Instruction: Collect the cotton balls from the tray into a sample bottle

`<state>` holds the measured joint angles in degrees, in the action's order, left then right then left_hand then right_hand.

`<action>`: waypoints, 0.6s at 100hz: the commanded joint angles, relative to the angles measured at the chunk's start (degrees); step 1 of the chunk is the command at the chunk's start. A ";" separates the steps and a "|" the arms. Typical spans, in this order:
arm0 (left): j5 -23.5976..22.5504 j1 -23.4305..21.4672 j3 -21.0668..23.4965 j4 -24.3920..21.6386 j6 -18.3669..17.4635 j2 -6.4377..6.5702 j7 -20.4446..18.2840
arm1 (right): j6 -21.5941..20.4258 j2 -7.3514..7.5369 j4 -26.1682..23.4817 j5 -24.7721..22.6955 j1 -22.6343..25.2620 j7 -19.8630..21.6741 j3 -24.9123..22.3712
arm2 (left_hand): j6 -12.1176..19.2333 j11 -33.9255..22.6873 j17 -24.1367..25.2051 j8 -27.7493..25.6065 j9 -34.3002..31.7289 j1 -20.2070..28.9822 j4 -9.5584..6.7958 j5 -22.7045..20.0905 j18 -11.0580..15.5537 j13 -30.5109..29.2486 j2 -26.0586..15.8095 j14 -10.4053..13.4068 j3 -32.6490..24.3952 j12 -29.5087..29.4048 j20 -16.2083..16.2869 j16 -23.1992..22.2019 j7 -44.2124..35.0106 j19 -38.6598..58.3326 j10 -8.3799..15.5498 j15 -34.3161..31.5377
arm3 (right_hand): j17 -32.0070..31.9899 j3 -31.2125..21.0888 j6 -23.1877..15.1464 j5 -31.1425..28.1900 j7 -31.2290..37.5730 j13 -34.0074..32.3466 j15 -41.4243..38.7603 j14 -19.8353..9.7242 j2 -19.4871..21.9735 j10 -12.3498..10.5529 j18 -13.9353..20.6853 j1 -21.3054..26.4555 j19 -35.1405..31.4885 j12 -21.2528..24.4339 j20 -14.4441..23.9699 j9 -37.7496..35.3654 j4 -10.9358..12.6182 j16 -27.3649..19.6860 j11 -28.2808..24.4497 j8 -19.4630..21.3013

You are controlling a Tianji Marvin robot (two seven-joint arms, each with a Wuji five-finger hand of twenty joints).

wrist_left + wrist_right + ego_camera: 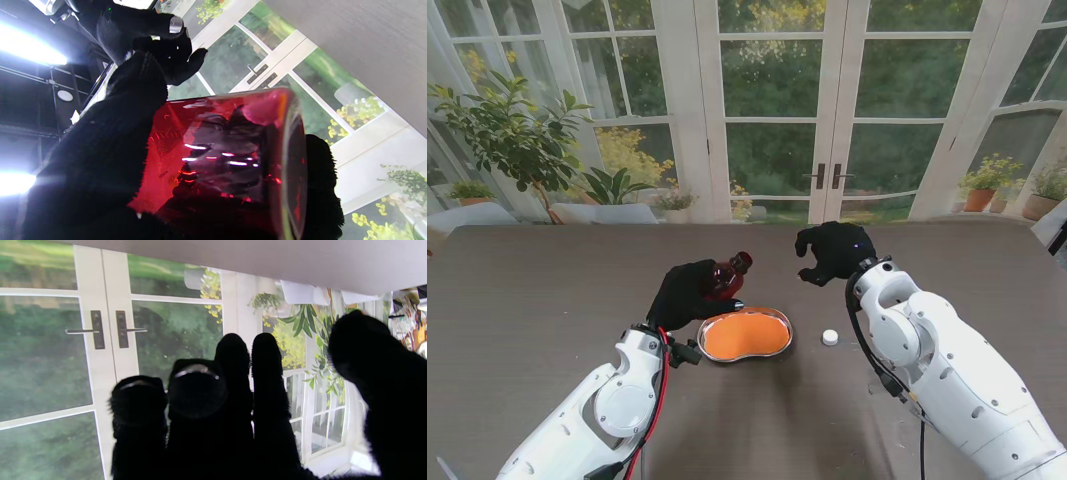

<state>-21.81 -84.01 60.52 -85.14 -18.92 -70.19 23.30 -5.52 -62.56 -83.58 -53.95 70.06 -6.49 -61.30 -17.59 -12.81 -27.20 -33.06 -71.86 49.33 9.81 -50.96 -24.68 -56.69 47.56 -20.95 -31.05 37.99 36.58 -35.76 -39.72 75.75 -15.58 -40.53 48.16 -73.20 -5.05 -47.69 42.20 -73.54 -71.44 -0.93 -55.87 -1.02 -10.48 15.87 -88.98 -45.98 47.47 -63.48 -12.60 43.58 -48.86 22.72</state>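
Presently, item one: the left hand (689, 293), gloved black, was wrapped around a red translucent sample bottle (725, 275), held off the table (527, 290) at the far left rim of the tray (779, 345). In the left wrist view the bottle (230, 160) lay tilted on its side within the grip, with the base turned outward and fingers (110, 150) closed about its body.

Item two: the right hand (832, 250) hung above the table, farther from me than the tray and apart from the bottle, fingers loosely curled. The right wrist view showed the fingers (233, 390) close together, the thumb set apart, and nothing visible between them; whether a cotton ball was pinched there could not be told.

Item three: a kidney-shaped steel tray with an orange lining, on the table between the two arms. No cotton balls could be made out in it.

Item four: one small white round object (830, 337), just right of the tray on the table, probably a cotton ball or a cap.

Hazards, as judged: the tilted bottle might spill anything already inside it; a smooth bottle might turn in the glove; a light ball released off-centre might miss the mouth; the white item outside the tray might go uncollected.
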 commanded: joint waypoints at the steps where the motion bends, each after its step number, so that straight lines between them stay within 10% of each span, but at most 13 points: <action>1: 0.10 -0.35 0.13 -0.71 0.33 0.08 -1.40 | -0.67 0.54 1.02 -0.54 0.76 0.63 0.15 | 16.22 -0.16 2.01 -1.55 -3.10 10.30 -0.72 -11.36 1.83 -0.16 -11.74 1.09 -21.40 -0.44 0.37 -0.22 -9.24 -0.53 7.56 -0.29 | 0.59 -2.75 -0.61 1.29 0.42 -2.06 -1.59 -1.64 -3.23 -1.28 0.84 -1.75 -1.63 -0.83 0.82 1.12 -0.23 0.43 -1.71 1.49; 60: -0.09 -1.30 0.20 -1.89 1.15 0.44 -2.47 | -4.06 2.43 8.69 -7.48 1.52 -2.12 2.69 | 15.75 -0.22 2.12 -1.52 -2.84 10.61 -0.97 -11.02 1.60 0.08 -12.27 0.85 -20.54 -0.42 0.50 0.31 -8.90 -0.62 7.08 -0.62 | 2.32 -4.92 -1.56 1.80 1.30 -2.18 -4.85 -3.33 -10.68 -2.29 1.28 -3.88 -2.82 -2.70 0.79 0.94 -1.51 1.76 -4.00 0.94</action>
<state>-21.97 -85.03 60.69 -86.42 -18.02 -69.69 21.99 -9.30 -60.35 -75.85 -61.07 71.52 -9.50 -59.18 -17.57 -12.81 -27.13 -33.06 -71.86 49.33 9.81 -50.96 -24.68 -56.69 47.56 -20.95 -31.05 37.99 36.58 -35.76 -39.72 75.75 -15.58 -40.52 49.60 -74.55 -5.88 -46.66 42.47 -73.54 -74.13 -2.65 -63.61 -2.26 -10.06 13.81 -88.98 -47.83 47.47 -62.78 -12.60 44.23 -51.15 22.72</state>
